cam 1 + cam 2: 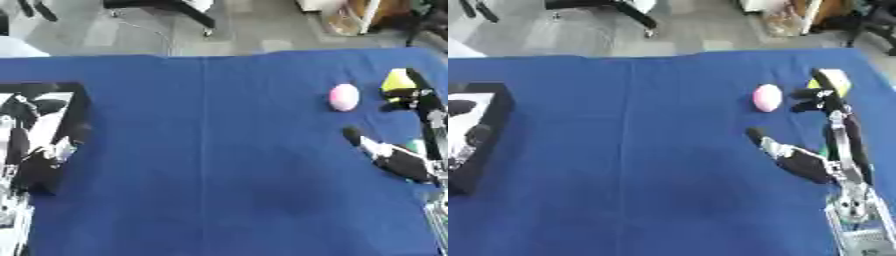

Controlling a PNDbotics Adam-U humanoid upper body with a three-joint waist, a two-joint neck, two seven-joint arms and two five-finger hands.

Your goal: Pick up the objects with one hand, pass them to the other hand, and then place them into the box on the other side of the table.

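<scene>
Cloth of deep blue [219, 165] covers the whole table, smooth and matte, with a faint crease running front to back near the middle; the broad central stretch lies open from the near edge to the far one. At the near left edge, the black and silver left hand [19, 150] shows over the black-walled box with a pale inside [499, 112]; whether its fingers are spread or curled cannot be told. On the right side, the black and silver right hand [802, 162] stands spread wide, thumb reaching out toward the centre and long fingers stretching farther away, holding nothing. Beyond the thumb, apart from it, lies the pink egg-shaped object [344, 97], smooth and rounded, resting on the cloth. Just beside the fingertips [822, 93] sits a yellow blocky object [396, 80]; contact cannot be judged. Past the table's far edge lies grey floor [131, 30].
</scene>
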